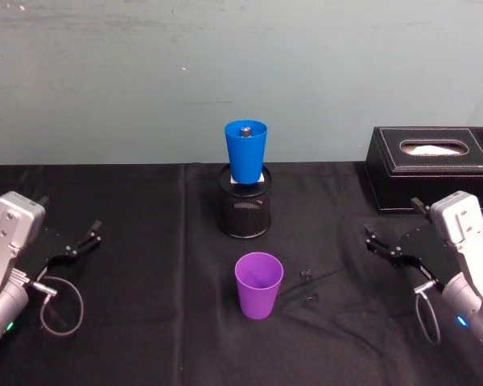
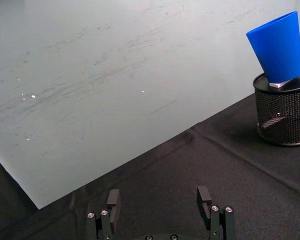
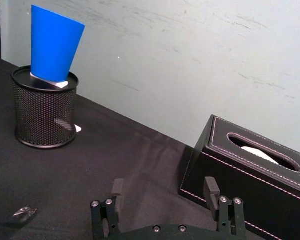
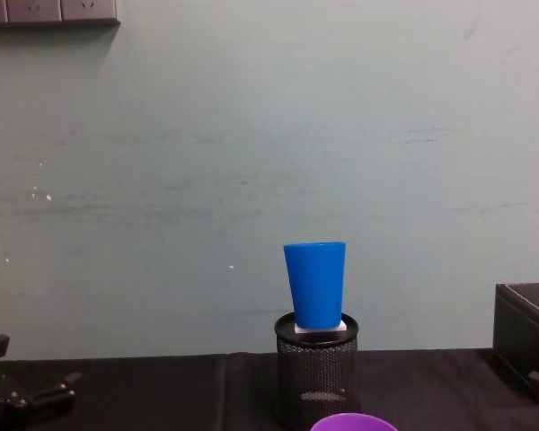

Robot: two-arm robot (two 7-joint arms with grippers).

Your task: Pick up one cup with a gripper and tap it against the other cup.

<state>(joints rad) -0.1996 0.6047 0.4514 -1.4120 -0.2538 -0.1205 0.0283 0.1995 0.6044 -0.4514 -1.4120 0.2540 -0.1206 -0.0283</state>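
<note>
Left gripper (image 2: 158,196) sits low by the desk's (image 1: 145,305) left edge, jaws spread wide with nothing between them. Mid-desk, toward the near edge, I see the purple cup (image 1: 258,285) upright and standing free, well apart from both grippers. Straight behind it, nearer the far edge, the blue cup (image 1: 246,151) stands upright in the mouth of a black mesh pen holder (image 1: 244,211), propped on a white block (image 1: 261,178). A small dark item (image 1: 245,129) lies inside it. The cups aren't touching. A dark scrap (image 1: 307,275) lies just right of the purple cup. Right gripper (image 3: 165,187) is by the right edge, also wide open and empty. Black tissue box (image 1: 431,165) is behind it at the far right corner.
</note>
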